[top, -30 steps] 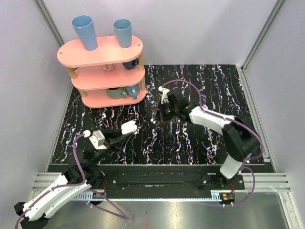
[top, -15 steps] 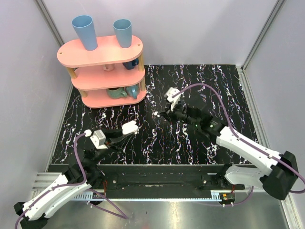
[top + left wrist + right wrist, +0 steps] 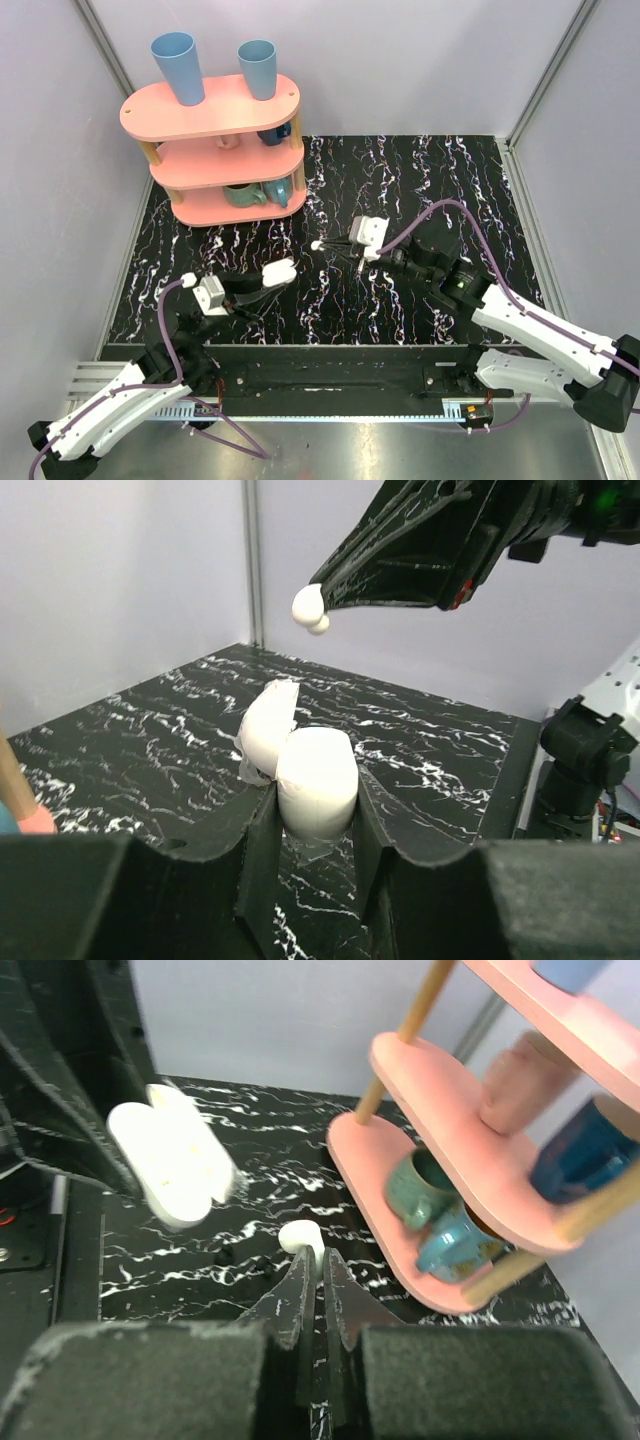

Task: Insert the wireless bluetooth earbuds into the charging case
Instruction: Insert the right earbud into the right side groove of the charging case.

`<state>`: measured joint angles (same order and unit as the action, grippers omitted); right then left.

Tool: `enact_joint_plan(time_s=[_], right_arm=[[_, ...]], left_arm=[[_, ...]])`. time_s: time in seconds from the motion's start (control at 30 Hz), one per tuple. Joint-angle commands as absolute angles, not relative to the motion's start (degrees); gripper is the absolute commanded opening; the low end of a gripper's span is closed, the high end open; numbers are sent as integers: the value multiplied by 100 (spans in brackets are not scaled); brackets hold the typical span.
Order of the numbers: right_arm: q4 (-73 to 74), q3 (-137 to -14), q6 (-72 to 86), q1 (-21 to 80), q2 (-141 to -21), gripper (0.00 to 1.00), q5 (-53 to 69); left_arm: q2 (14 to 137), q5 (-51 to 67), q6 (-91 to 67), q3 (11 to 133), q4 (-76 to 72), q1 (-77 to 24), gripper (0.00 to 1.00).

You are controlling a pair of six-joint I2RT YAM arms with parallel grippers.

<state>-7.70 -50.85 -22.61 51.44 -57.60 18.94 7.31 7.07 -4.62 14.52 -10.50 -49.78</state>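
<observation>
The white charging case [image 3: 277, 271] is held just above the black marbled table with my left gripper [image 3: 264, 281] shut on its lower half. Its lid [image 3: 267, 723] is flipped open to the left, and the body [image 3: 316, 778] sits between my left gripper's [image 3: 315, 815] two black fingers. One small white earbud [image 3: 317, 244] is pinched at the tips of my right gripper [image 3: 328, 245], which is shut on it. In the right wrist view the earbud [image 3: 300, 1236] pokes out past my right gripper's tips [image 3: 312, 1263], with the case [image 3: 170, 1165] ahead to the left. In the left wrist view the earbud [image 3: 309, 604] hangs above the case.
A pink three-tier shelf [image 3: 213, 108] stands at the back left, carrying two blue cups [image 3: 178, 68] on top and mugs on the lower tiers. Its lowest tier [image 3: 395, 1135] and a teal mug [image 3: 425, 1185] lie close to the right of my right gripper.
My right arm has swung round and brought the earbud left and nearer, toward the case. My left gripper with the case has shifted slightly right.
</observation>
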Motion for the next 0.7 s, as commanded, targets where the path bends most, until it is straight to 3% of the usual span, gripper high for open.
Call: enact_joint_plan(time_s=[0.0,0.67], right_arm=[[-1081,-5159,-2619,5396,-5722,0,2610],[-545,-5519,-2909,5967,-5607,0,3234]], left_arm=[[773,1396,-501,1450,-1818,-4992,0],[958,1661,-501,1230,-2382,-4992,0]])
